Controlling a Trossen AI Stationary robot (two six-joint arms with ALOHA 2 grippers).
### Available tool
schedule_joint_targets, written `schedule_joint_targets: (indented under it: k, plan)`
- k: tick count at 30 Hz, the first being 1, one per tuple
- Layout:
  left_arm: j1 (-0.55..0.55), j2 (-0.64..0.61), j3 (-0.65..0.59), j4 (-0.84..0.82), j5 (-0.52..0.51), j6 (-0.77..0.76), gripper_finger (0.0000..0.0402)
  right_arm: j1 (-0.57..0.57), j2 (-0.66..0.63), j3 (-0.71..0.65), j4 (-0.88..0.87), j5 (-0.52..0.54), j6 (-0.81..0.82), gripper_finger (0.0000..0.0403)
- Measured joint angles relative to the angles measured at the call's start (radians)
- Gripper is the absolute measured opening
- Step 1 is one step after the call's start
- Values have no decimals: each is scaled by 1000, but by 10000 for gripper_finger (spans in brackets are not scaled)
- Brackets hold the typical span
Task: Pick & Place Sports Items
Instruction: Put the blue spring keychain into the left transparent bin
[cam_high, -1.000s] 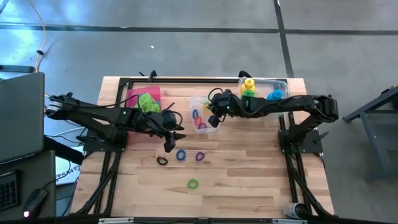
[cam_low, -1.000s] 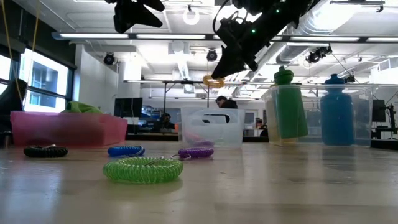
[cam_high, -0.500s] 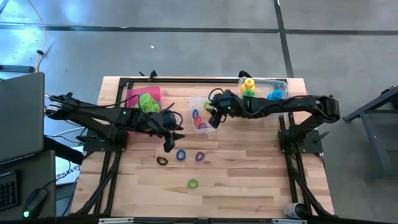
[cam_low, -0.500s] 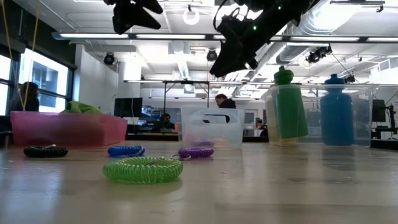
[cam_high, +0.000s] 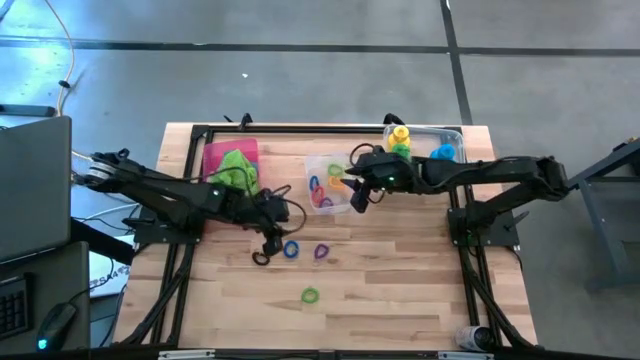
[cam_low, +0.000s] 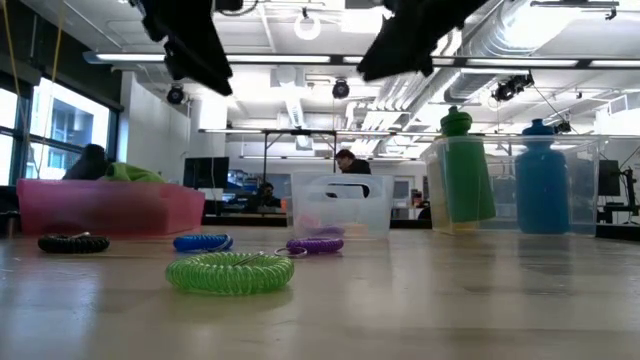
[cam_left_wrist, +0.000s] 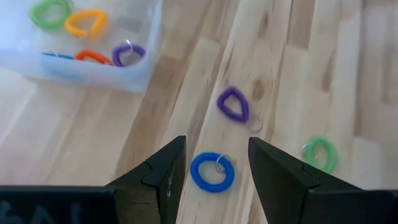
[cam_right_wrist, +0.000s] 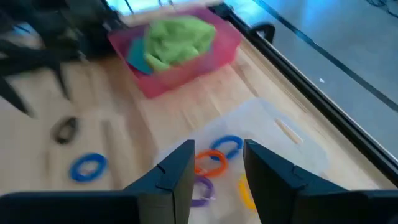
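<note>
Blue (cam_left_wrist: 212, 172), purple (cam_left_wrist: 233, 104), green (cam_left_wrist: 320, 154) and black (cam_high: 261, 258) elastic rings lie flat on the table. My left gripper (cam_left_wrist: 216, 143) hangs open above the blue ring (cam_high: 291, 249), holding nothing. My right gripper (cam_right_wrist: 217, 148) is open and empty above the small clear box (cam_high: 328, 183). On that box's floor lie orange (cam_right_wrist: 210, 162), blue (cam_right_wrist: 229, 143), yellow (cam_right_wrist: 245, 190) and purple (cam_right_wrist: 200, 190) rings. The lime green towel (cam_right_wrist: 177, 37) and teal towel (cam_right_wrist: 138, 53) lie in the pink tray (cam_right_wrist: 180, 68). Yellow, green (cam_low: 458, 165) and blue (cam_low: 542, 175) bottles stand in the large clear box (cam_high: 425, 140).
The pink tray (cam_high: 230, 160) sits at the far left. The small box is at the far middle and the large box at the far right. A black frame runs round the table's edges. The near half holds the green, black, blue and purple loose rings.
My right gripper has let go of a yellow ring over the small clear box. It has then risen and drawn back toward the table's right edge. My left gripper has sunk toward the blue ring and tipped further down.
</note>
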Motion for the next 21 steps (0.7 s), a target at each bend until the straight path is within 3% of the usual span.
schedule_joint_targets:
  k: [15, 21]
  plan:
    - [-13, 225, 0, 8, 47, 26, 170, 120, -217, 0, -259, 3, 195, 128]
    - [25, 290, 0, 17, 146, 83, 170, 164, -270, 0, -341, 4, 262, 128]
